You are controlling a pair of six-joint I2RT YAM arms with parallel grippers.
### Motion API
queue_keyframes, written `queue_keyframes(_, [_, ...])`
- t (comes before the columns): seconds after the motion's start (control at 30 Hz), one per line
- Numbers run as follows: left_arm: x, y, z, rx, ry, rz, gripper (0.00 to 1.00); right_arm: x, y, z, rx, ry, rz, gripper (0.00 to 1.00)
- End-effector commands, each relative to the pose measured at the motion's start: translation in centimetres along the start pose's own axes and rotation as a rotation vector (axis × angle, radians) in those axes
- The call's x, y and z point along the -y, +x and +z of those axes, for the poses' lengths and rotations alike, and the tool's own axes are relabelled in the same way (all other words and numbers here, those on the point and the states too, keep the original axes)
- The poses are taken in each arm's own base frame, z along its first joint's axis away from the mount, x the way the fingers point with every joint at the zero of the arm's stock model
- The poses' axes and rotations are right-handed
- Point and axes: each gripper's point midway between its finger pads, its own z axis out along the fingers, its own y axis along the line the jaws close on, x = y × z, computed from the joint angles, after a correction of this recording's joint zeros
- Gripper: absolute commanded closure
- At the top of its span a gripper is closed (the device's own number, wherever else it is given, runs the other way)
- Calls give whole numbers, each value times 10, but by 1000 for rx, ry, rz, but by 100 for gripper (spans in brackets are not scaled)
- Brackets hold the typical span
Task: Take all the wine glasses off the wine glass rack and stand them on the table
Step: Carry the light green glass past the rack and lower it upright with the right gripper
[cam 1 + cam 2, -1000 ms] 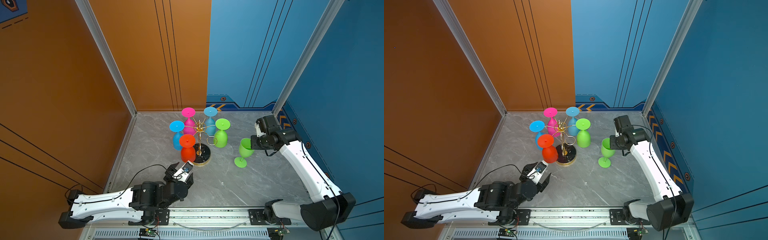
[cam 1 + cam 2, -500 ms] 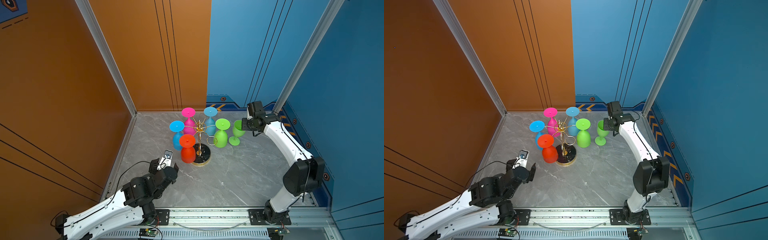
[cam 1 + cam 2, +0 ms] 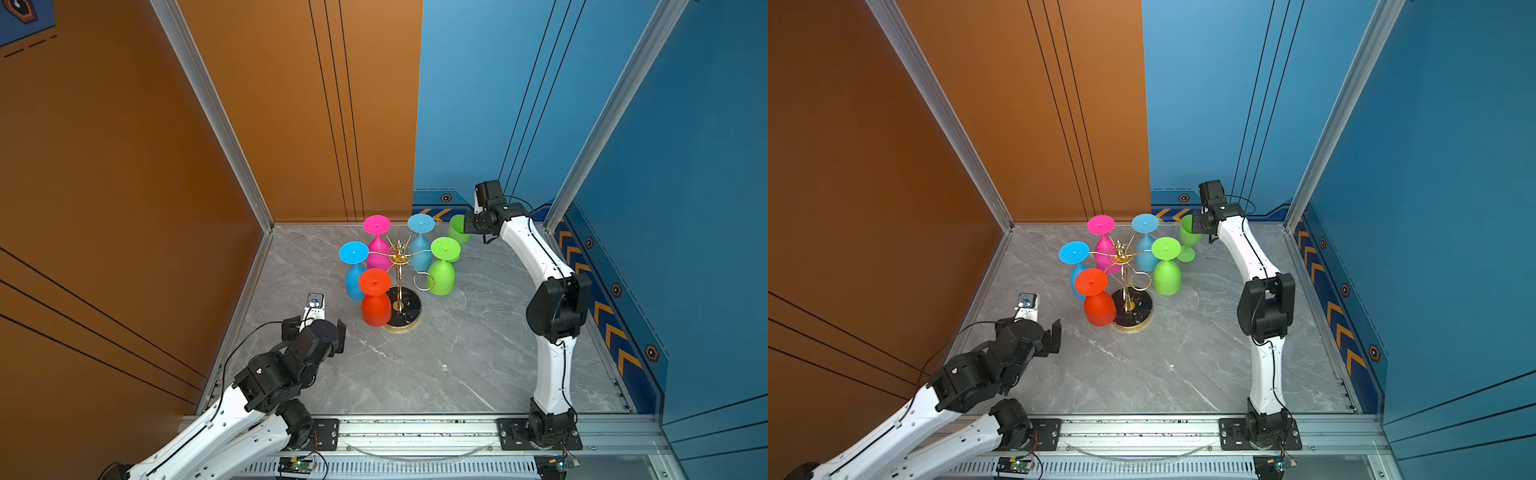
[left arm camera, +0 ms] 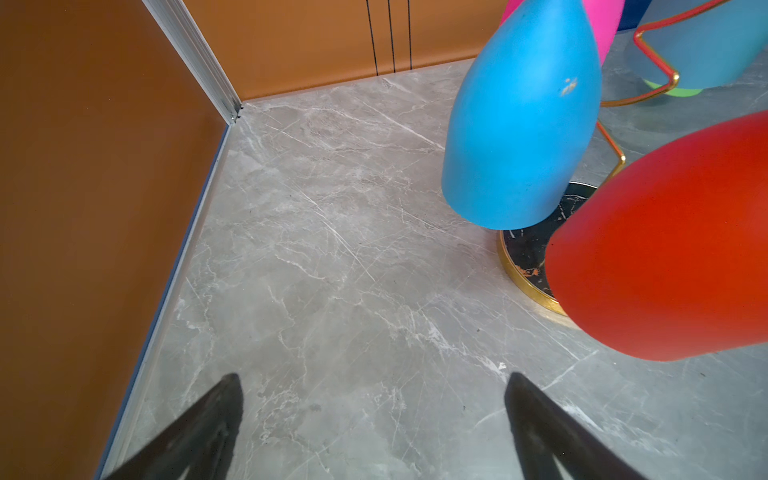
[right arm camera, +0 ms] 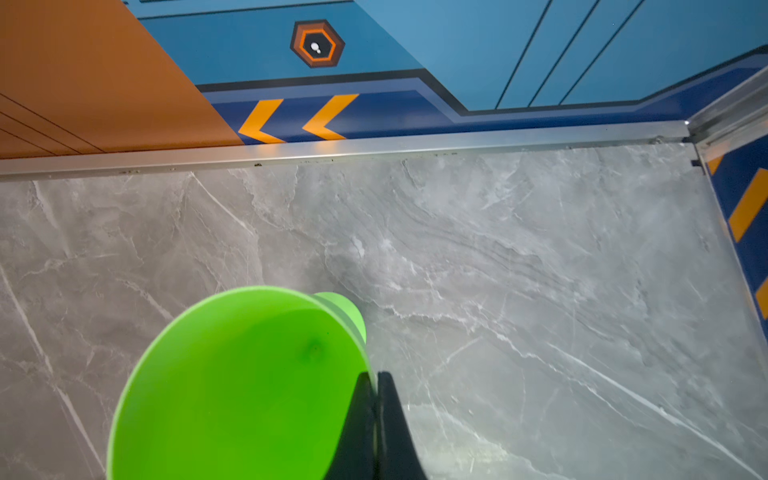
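The wine glass rack (image 3: 400, 318) (image 3: 1131, 320) stands mid-table, a gold wire stand on a black round base. Pink, light blue, green, blue and red glasses hang upside down from its arms. One gold loop (image 3: 424, 282) hangs bare at the front right. A green wine glass (image 3: 1187, 232) (image 5: 241, 382) is upright behind the rack near the back wall, and my right gripper (image 5: 376, 378) is shut on its rim. Whether its foot touches the table I cannot tell. My left gripper (image 4: 374, 379) is open over bare table, left of the red glass (image 4: 665, 249).
The back wall's metal sill (image 5: 374, 149) runs close behind the green glass. The orange side wall (image 4: 83, 208) is near my left gripper. A metal rail (image 3: 415, 432) lines the front edge. The blue hanging glass (image 4: 523, 124) is close ahead of the left gripper.
My right arm carried the green glass from the front right of the rack to the back, near the wall. My left arm pulled away from the rack and its jaws opened wider.
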Motion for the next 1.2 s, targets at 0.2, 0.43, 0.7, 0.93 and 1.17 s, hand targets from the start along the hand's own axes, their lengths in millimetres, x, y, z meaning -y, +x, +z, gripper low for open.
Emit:
queue_keyframes(0.2, [13,-2,11,-23,118,-82,2,-11,-13,17,0,-12,-3,100])
queue_keyframes(0.43, [12,-4,16,-18,136,-130,2,-14,-5,29,-21,-1,-9,100])
queue_keyframes(0.7, [8,-5,14,-7,133,-149,2,-20,4,38,-40,2,-27,100])
queue_keyframes(0.93, [7,-5,12,1,136,-156,2,-24,7,40,-48,3,-35,93])
queue_keyframes(1.17, [7,-5,11,5,144,-164,2,-28,8,40,-50,-8,-40,83])
